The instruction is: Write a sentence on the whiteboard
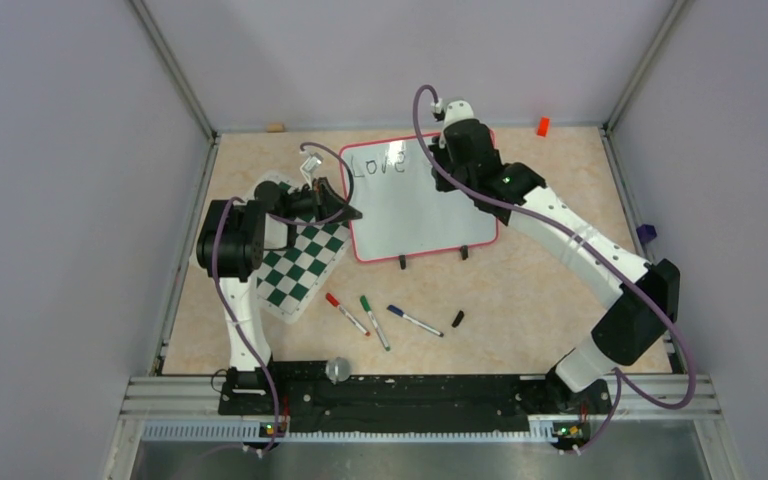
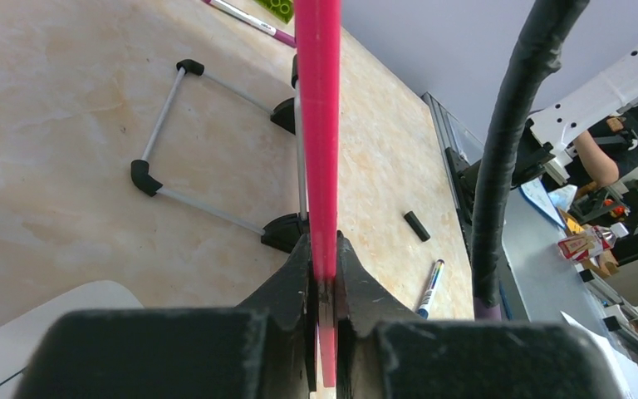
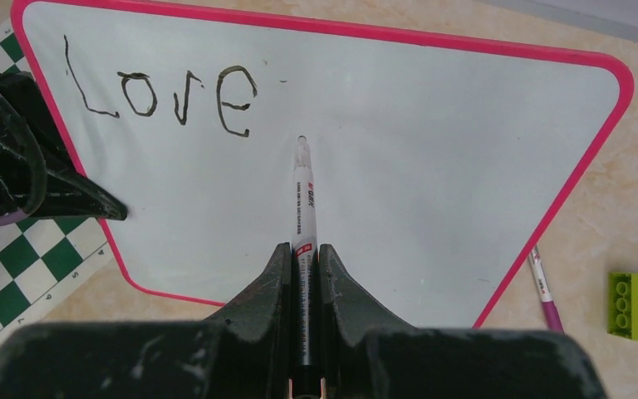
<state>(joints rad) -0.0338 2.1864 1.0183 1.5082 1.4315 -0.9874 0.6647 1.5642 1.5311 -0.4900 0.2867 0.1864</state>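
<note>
Pale marbled tabletop (image 1: 520, 300) between grey walls, and toward its far middle sits the whiteboard (image 1: 430, 215), its left edge just beside a green-and-white checkered mat (image 1: 300, 265). From where I stand, the left gripper (image 2: 322, 249) has its jaws pinched narrow on the board's red frame, steadying that left edge. The right gripper (image 3: 303, 253) is closed around a white-barrelled marker (image 3: 302, 191), which points at the board just below and right of the last letter. I can't tell whether the tip touches.

Of the sentence (image 3: 162, 87), only one word is on the board: "Love", in shaky black letters at the top left. Everything to its right and below is bare white, so I'd judge the writing has barely begun, with the rest of the words to come. A red marker (image 1: 346, 313), green marker (image 1: 374, 321), blue marker (image 1: 414, 320) and a black cap (image 1: 457, 319) lie unused nearer the arms.
</note>
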